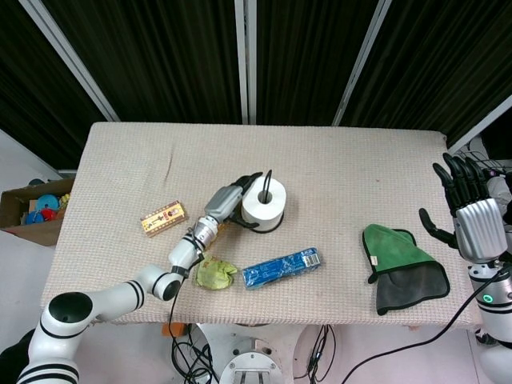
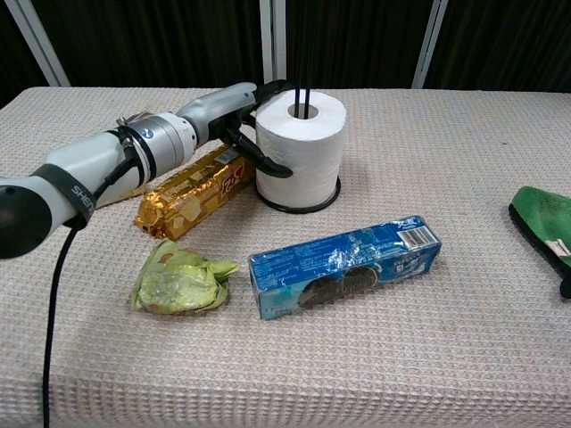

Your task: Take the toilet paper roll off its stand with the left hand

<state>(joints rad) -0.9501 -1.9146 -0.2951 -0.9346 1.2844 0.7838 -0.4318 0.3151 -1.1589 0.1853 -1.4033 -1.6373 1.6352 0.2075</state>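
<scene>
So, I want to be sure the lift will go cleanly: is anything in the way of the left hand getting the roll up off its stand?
Nothing visible blocks it. The left hand is already against the toilet paper roll, and the stand's rod rises free above the core.

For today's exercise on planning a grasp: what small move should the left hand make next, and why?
Probably close the fingers around the toilet paper roll. The left hand is already against its side, thumb across the front, while the roll sits fully down on the stand, whose rods poke through its core.
</scene>
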